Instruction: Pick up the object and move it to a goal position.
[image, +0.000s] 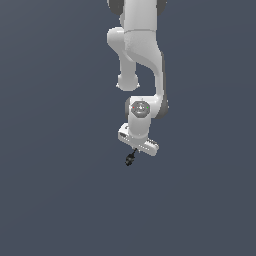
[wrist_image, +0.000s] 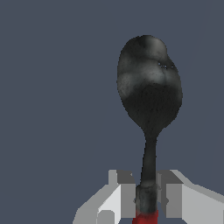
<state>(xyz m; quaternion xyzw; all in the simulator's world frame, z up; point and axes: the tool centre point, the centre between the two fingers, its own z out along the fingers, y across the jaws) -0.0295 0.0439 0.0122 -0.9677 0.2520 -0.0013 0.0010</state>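
The gripper (wrist_image: 148, 203) is closed narrowly on the object (wrist_image: 148, 105), a spoon-like stick with a dark rounded bowl and a thin neck that turns red where it passes between the fingers (wrist_image: 127, 199). The two grey pads sit on either side of the shaft near the red end, so the black bowl juts out well clear of the hand. Holding it by the slim handle makes sense: that part fits between the pads, while the bowl is too broad and rounded to pinch.

In the exterior view the arm (image: 140, 55) hangs down from the top, and the object (image: 131, 158) shows as a small dark sliver poking from under the gripper (image: 136, 148), tilted toward the view's left. Whether it is lifted off the floor (image: 55, 200) is hard to judge, since the plain grey ground gives no shadow. No goal marker is visible, so how far the carry has to go cannot be told.
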